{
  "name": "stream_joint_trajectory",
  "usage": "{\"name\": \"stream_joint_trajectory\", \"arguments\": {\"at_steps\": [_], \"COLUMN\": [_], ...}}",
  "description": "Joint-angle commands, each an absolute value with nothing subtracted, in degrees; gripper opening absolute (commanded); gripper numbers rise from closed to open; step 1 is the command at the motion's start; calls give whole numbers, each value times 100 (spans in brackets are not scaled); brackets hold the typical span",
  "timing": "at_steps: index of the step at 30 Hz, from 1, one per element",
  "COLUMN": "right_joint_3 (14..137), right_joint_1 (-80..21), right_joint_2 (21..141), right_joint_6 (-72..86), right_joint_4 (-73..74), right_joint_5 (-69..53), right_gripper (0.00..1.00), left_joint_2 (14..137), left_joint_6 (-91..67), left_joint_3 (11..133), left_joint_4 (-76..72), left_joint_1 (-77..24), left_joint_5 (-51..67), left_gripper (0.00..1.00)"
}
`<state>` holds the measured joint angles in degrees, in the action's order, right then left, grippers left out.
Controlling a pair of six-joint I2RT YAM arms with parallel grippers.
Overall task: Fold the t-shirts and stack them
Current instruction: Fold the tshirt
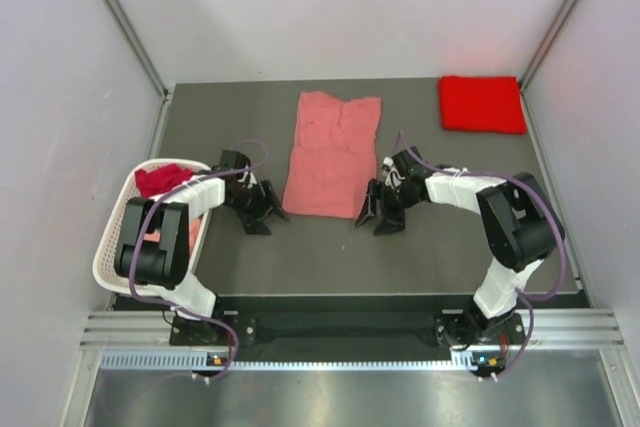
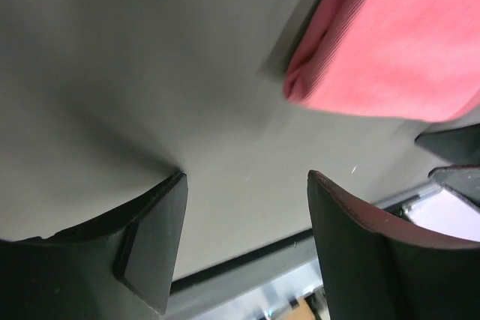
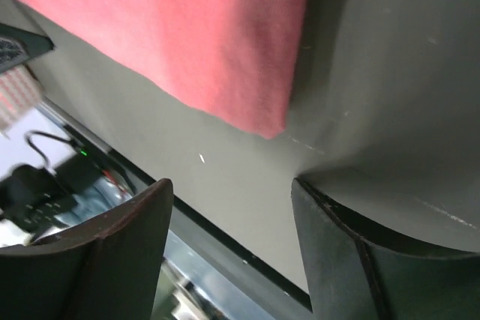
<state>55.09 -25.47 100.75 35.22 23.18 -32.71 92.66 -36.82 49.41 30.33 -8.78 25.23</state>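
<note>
A salmon pink t-shirt [image 1: 333,152] lies folded into a long strip in the middle of the grey table [image 1: 330,247]. My left gripper [image 1: 265,217] is open just off the strip's near left corner, which shows in the left wrist view as the pink t-shirt [image 2: 397,43]. My right gripper [image 1: 377,217] is open beside the near right corner, seen from the right wrist as the pink t-shirt [image 3: 187,28]. Nothing sits between either pair of fingers. A bright red folded t-shirt [image 1: 481,104] lies at the back right. A dark crimson t-shirt [image 1: 162,179] sits in the basket.
The white slotted basket [image 1: 115,247] stands at the table's left edge beside my left arm. Grey walls close in the table on three sides. A metal rail [image 1: 350,332] runs along the near edge.
</note>
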Motion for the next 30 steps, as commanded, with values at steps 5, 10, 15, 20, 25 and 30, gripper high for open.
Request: {"name": "stream_joint_trajectory", "arguments": {"at_steps": [5, 10, 15, 20, 25, 30], "right_joint_3": [4825, 4956, 5097, 5106, 5177, 5054], "right_joint_1": [-2514, -2514, -2399, -2382, -2382, -2487], "right_joint_2": [9967, 10055, 10160, 10327, 10494, 10284], "right_joint_6": [4798, 4861, 4816, 4808, 4746, 4484], "right_joint_4": [634, 650, 940, 932, 931, 1186], "right_joint_5": [-2128, -1750, -1608, -1644, -1749, -1784], "right_gripper": [63, 57, 53, 51, 38, 8], "left_joint_2": [9544, 9642, 9957, 10256, 10459, 10310], "left_joint_6": [-4078, -4184, -4175, -4192, -4113, -3745], "left_joint_3": [4904, 4878, 5071, 5142, 5229, 5247], "left_joint_4": [2145, 1961, 1881, 1767, 1670, 1923], "left_joint_1": [-932, -932, -932, -958, -1046, -1195], "left_joint_5": [1811, 1617, 1643, 1907, 2065, 1847], "left_gripper": [68, 63, 63, 60, 39, 0]}}
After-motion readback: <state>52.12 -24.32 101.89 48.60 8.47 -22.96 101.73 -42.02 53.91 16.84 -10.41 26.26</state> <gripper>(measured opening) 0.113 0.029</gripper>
